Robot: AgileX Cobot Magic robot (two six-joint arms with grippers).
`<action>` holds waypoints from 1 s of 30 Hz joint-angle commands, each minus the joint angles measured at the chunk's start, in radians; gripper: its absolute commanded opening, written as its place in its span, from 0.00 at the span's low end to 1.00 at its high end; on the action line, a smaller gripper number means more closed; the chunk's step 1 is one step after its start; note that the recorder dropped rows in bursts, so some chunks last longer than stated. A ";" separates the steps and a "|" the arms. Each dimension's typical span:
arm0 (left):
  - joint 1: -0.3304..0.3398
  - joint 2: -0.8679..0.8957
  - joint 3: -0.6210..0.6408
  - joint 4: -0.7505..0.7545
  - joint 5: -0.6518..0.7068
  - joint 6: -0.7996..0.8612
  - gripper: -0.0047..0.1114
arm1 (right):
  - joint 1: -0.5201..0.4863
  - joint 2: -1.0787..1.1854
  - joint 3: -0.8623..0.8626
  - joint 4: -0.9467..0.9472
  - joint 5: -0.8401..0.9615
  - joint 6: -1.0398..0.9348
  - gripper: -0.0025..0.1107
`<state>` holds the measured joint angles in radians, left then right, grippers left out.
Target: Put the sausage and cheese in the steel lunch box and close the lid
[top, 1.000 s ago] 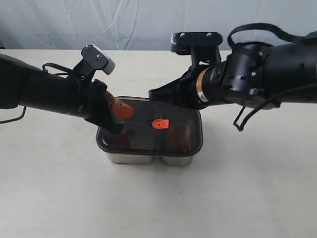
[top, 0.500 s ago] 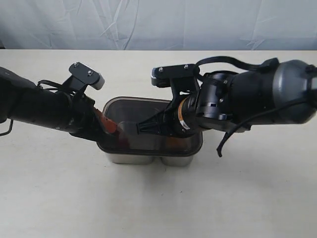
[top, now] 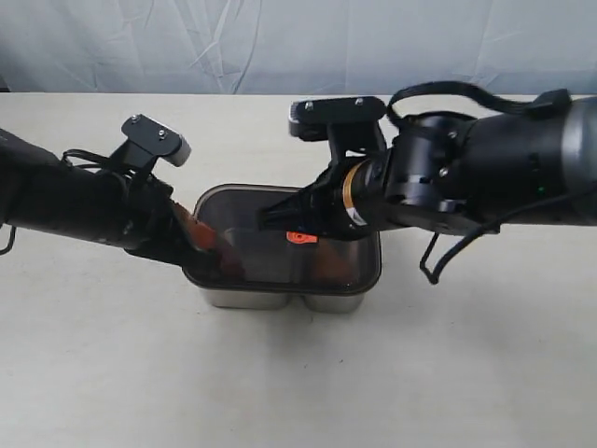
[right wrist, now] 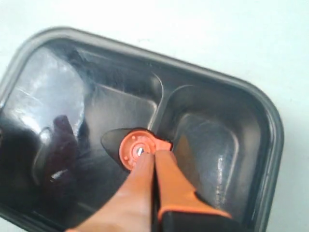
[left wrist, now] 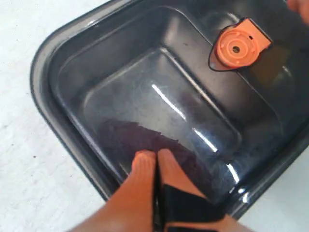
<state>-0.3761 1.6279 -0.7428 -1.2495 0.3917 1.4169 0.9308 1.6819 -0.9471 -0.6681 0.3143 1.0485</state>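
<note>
The right claw, fingertips pinched together and empty, is held above the lid. The left claw, likewise closed, presses the lid, which covers the steel lunch box, seemingly seated.

The counter is flat and pale cream. It spreads out on every side of the left gripper and the right gripper. Far behind both grippers, past the counter's back edge, hangs a wrinkly whitish-blue cloth. The light is soft. Tiny dark specks dot the counter near the left gripper.
</note>
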 commanded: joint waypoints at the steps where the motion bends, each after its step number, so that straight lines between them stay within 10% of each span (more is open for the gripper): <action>1: -0.005 -0.148 0.004 0.010 0.042 -0.005 0.04 | 0.001 -0.129 0.004 -0.014 0.063 0.000 0.02; 11: -0.005 -0.547 0.032 0.060 0.176 -0.173 0.04 | 0.127 -0.431 0.004 -0.040 0.365 0.000 0.02; 30: -0.005 -1.503 0.204 0.779 0.367 -1.031 0.04 | 0.526 -0.798 0.465 -0.334 0.467 0.550 0.02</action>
<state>-0.3761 0.2141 -0.5442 -0.5502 0.7064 0.4856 1.4249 0.9171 -0.5295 -0.9427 0.7772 1.5403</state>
